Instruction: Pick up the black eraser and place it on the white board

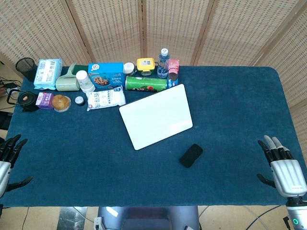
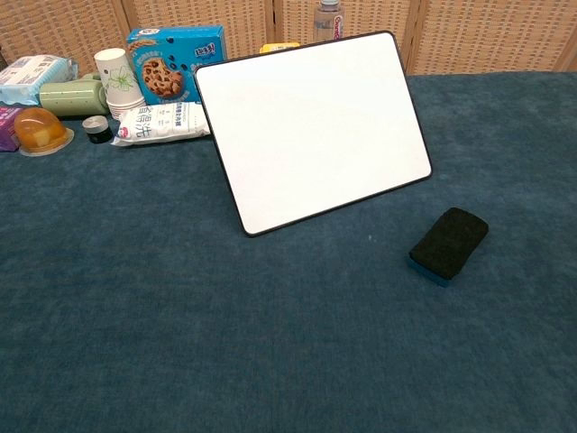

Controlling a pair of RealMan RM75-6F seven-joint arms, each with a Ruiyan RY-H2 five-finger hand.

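A black eraser [image 1: 191,155] [image 2: 449,242] lies flat on the blue tablecloth, just right of and nearer than the white board [image 1: 156,116] [image 2: 311,126]. The board stands propped at a slant with nothing on it. My right hand [image 1: 283,168] hangs at the table's right front edge, fingers apart and holding nothing, well to the right of the eraser. At the left front edge my left hand [image 1: 9,158] also shows spread fingers and holds nothing. Neither hand appears in the chest view.
Behind the board stands a row of goods: a green can [image 1: 146,83], a blue cookie box [image 1: 105,75] [image 2: 174,59], a water bottle [image 1: 163,63], a white packet [image 1: 106,99] [image 2: 162,122], paper cups [image 2: 121,79], a tissue pack [image 1: 48,73].
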